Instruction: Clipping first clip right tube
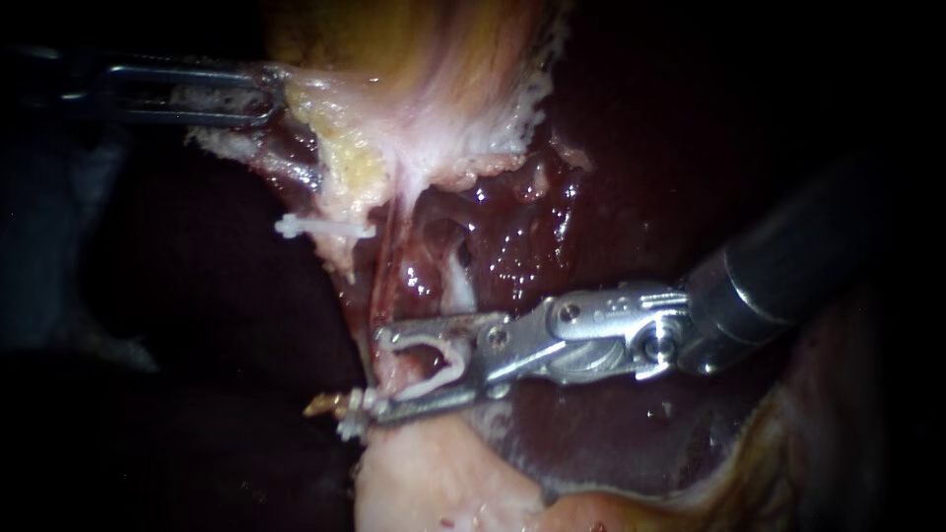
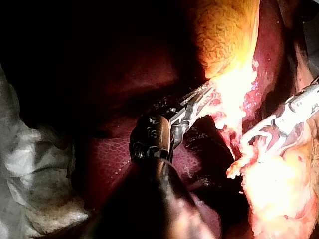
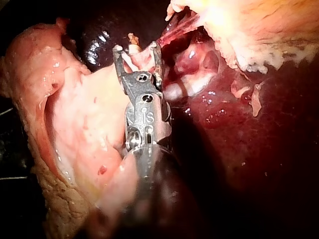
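Note:
My right instrument (image 1: 375,374) comes in from the right. Its jaws stand apart with a white clip (image 1: 445,362) seated between them, touching both. The clip straddles pinkish tube tissue (image 1: 406,366) that runs down from a thin reddish tube (image 1: 386,258). The right wrist view shows the same jaws (image 3: 136,50) around that tissue. At the upper left, my left instrument (image 1: 266,96) is shut on the pale edge of the gallbladder (image 1: 424,59) and holds it taut; its jaws (image 2: 202,98) also show in the left wrist view.
A white clip (image 1: 325,228) sits across tissue at the left, higher up. Another clip (image 1: 347,418) lies by the lower jaw's tip. Dark liver (image 1: 631,177) lies behind and to the right. Pale fatty tissue (image 1: 434,483) fills the lower middle.

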Motion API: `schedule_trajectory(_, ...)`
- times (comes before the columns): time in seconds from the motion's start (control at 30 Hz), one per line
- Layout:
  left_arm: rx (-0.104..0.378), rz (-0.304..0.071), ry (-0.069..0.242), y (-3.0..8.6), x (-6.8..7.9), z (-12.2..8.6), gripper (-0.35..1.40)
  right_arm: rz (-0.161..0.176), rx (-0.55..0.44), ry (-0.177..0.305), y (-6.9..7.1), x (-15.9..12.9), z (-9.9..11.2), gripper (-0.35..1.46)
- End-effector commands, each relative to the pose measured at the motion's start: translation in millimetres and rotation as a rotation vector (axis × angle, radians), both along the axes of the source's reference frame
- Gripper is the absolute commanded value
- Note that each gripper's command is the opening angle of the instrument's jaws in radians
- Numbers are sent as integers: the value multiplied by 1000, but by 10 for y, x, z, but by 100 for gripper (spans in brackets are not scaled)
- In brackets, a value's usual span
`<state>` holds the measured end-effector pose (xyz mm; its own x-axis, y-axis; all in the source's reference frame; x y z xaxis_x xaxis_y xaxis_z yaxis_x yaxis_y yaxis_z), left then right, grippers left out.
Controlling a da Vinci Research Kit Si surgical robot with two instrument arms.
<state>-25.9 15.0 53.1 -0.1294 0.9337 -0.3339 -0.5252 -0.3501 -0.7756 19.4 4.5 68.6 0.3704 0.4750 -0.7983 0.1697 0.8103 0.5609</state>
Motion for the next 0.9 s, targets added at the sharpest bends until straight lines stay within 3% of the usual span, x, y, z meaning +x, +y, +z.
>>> schedule_trajectory(0.03, 0, 0, 0, 0, 0, 0, -35, 0, 0, 0, 0, 0, 0, 49)
schedule_trajectory(0.9, 0, 0, 0, 0, 1, -1, -35, -9, 54, -30, 8, -47, -21, 50)
